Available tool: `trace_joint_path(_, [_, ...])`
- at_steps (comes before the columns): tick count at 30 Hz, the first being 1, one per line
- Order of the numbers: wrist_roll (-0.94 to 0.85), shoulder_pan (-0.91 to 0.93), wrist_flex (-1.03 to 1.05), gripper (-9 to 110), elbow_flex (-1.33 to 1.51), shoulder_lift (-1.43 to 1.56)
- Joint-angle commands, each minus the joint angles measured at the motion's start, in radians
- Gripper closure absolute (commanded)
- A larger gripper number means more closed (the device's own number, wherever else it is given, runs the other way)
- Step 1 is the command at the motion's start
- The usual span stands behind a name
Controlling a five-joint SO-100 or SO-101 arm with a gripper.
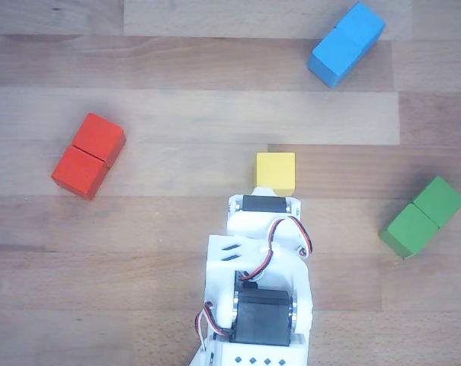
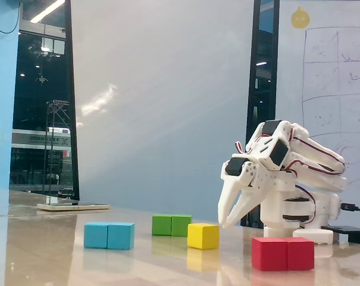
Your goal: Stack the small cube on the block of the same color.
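The small cube [image 1: 276,172] is yellow and sits on the wooden table just ahead of the arm's wrist in the other view. In the fixed view the small cube [image 2: 203,236] lies slightly left of and below my gripper [image 2: 224,224]. The gripper hangs tips-down above the table, with its white fingers meeting at the tips and nothing between them. In the other view the wrist hides the fingers. The yellow block shows in both views.
A red double block [image 1: 88,155] lies to the left in the other view. There, a blue double block [image 1: 347,43] is at the top right and a green one [image 1: 422,217] at the right. The arm's base [image 2: 299,214] stands behind the red block [image 2: 283,254].
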Motion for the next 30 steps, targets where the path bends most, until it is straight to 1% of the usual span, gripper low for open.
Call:
trace_joint_path(1, [-0.003,0.008,0.014,101,-0.061,0.032])
trace_joint_path(30, [-0.005,0.008,0.002,101,-0.066,0.029])
